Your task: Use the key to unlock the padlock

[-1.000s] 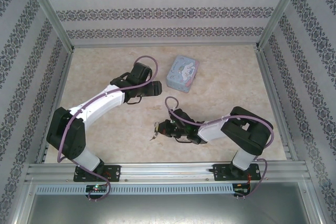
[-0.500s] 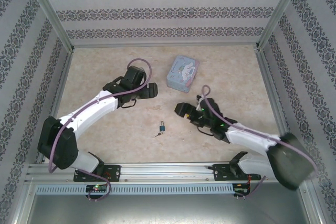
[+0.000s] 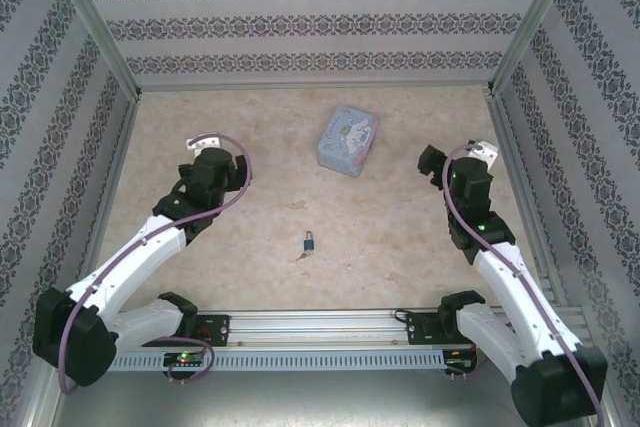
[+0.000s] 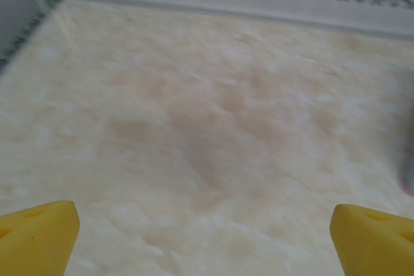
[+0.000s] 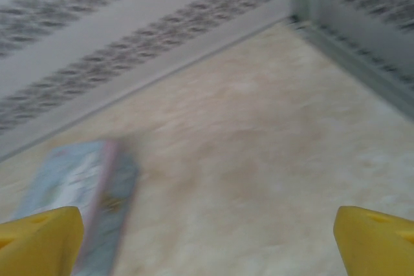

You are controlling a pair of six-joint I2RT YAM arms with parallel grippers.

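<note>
The tiny blue-teal padlock (image 3: 312, 241) lies on the table's middle near the front. The thin dark key (image 3: 301, 256) sticks out at its lower-left end; whether it sits in the keyhole I cannot tell. My left gripper (image 3: 200, 153) hangs far to the left of the padlock, and its yellow fingers (image 4: 37, 232) stand wide apart over bare table, so the left gripper (image 4: 206, 234) is open and empty. My right gripper (image 3: 431, 159) is far to the right. It is open too, as the right gripper (image 5: 207, 240) has nothing between its fingers (image 5: 375, 237).
A pale blue cartoon-printed tin (image 3: 348, 141) stands behind the padlock; in the right wrist view the tin (image 5: 77, 192) lies at the lower left. Patterned walls and metal posts close in the table on three sides. A rail (image 3: 320, 327) runs along the front.
The right gripper has left the padlock and key on the table and swung back to the right. The left arm has pulled back to the left.
</note>
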